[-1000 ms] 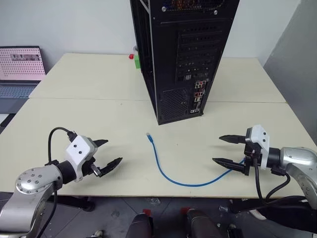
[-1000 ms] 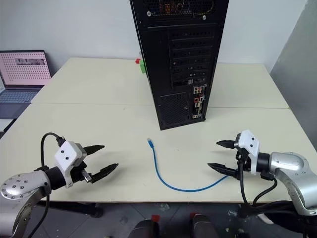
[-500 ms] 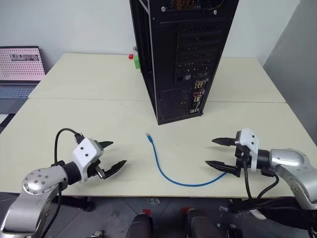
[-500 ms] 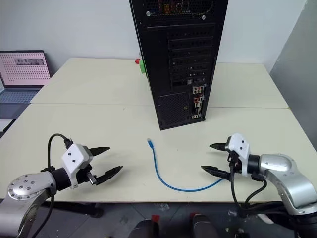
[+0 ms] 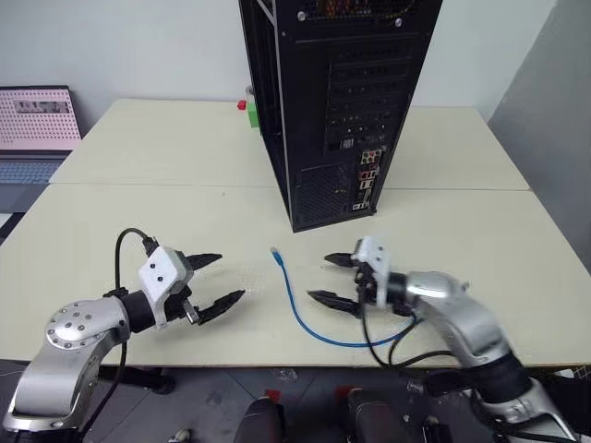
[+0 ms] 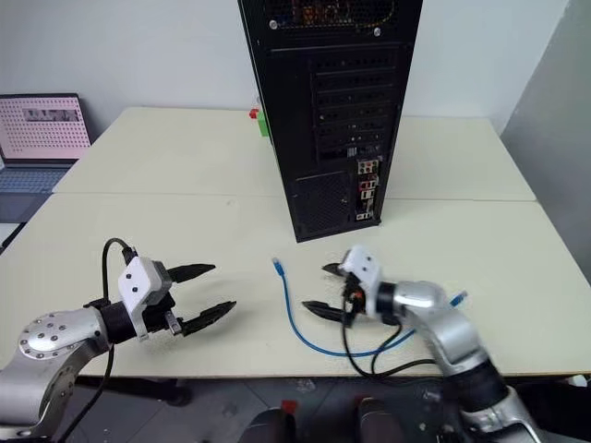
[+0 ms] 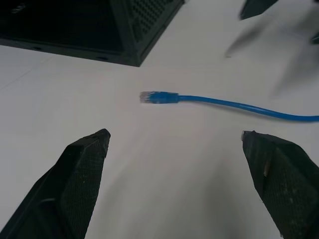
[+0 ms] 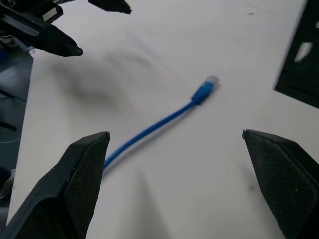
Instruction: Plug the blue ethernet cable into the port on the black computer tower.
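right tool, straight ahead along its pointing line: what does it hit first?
Likely the blue ethernet cable: in the right wrist view it lies on the table between the open fingers of the right tool, plug end ahead. Beyond it stands the left tool. Depth is unclear.

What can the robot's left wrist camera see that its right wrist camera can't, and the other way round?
Left wrist view only: the meshed lower corner of the black computer tower.

Right wrist view only: the left gripper, open, across the table.

Both: the blue ethernet cable lying loose, its plug untouched, framed between that arm's own two spread black fingers.
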Controlling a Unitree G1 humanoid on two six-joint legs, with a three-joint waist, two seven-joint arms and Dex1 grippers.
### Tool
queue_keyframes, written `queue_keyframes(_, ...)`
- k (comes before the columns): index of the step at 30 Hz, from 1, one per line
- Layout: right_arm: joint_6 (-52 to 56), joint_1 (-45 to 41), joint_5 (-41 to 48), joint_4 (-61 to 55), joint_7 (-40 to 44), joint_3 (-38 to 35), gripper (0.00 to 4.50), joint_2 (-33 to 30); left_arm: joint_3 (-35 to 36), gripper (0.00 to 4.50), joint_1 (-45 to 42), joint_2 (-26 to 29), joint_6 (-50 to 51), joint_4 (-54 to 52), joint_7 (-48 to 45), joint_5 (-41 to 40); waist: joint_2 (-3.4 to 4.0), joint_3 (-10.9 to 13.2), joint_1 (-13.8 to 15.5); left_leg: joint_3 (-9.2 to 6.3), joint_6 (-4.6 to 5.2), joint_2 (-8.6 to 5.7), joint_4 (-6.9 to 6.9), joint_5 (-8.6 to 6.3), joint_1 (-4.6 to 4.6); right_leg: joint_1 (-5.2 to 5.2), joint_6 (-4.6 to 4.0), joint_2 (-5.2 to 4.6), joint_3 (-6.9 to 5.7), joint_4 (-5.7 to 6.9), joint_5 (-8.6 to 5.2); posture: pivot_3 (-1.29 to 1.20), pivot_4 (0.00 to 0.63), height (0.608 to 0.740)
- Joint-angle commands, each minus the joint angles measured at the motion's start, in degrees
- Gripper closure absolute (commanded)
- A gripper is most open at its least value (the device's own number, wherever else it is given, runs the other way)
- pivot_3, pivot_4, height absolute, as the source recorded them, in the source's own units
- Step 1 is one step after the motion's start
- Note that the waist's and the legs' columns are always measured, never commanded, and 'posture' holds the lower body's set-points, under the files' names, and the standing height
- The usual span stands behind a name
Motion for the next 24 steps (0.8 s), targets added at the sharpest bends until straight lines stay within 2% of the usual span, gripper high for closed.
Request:
queue_keyframes(1,1.6,-2.6,-2.5,2.2,-3.4,2.5,0.0,4.6,1.4,0.0,-0.7,1.7,-0.6,0.8,-1.0,-0.2,0.0,0.0,0.0,-0.01,0.0,0.01,0.0,0.0,-0.03,-0.02,0.0,-0.01,0.0,0.0,0.0,0.0,0.15,0.74)
queue_keyframes(5,4.1,-4.7,-4.8,6.7,-6.3,4.2,0.0,8.4,0.4,0.0,-1.4,2.0,-1.5,1.3,-1.1,0.5,-0.01,0.0,0.1,-0.04,0.0,0.01,0.01,0.0,-0.04,-0.02,-0.01,-0.03,-0.03,-0.01,0.01,0.0,0.15,0.74)
queue_keyframes(10,7.9,-5.5,-5.9,7.6,-7.0,5.6,0.0,10.1,-1.0,0.0,-2.2,1.7,-1.8,1.1,-1.8,1.0,-0.01,0.0,0.1,-0.03,0.0,0.0,0.01,0.0,-0.03,-0.02,-0.01,-0.04,-0.02,0.0,0.01,0.0,0.15,0.74)
queue_keyframes(13,8.9,-5.3,-7.3,7.2,-7.1,7.0,0.42,10.3,-1.7,0.0,-2.9,1.5,-2.1,1.3,-1.8,1.4,-0.01,0.0,0.0,-0.03,0.0,0.0,0.0,0.0,-0.02,-0.02,-0.02,-0.03,-0.03,0.0,0.01,0.0,0.15,0.74)
queue_keyframes(14,9.1,-5.1,-7.5,7.0,-7.2,7.3,0.75,10.4,-1.9,0.0,-3.1,1.4,-2.0,1.4,-1.8,1.4,-0.02,0.0,0.0,-0.03,0.0,0.0,0.0,0.0,-0.02,-0.02,-0.02,-0.03,-0.04,0.01,0.01,0.0,0.15,0.74)
queue_keyframes(24,7.5,-5.4,-12.1,5.6,-7.1,9.6,2.79,8.1,-3.7,0.0,-5.8,1.3,-3.0,3.3,-2.1,1.9,-0.03,0.0,0.0,-0.04,0.0,-0.02,-0.01,0.0,0.0,-0.02,-0.01,0.0,-0.06,0.01,0.01,0.0,0.15,0.74)
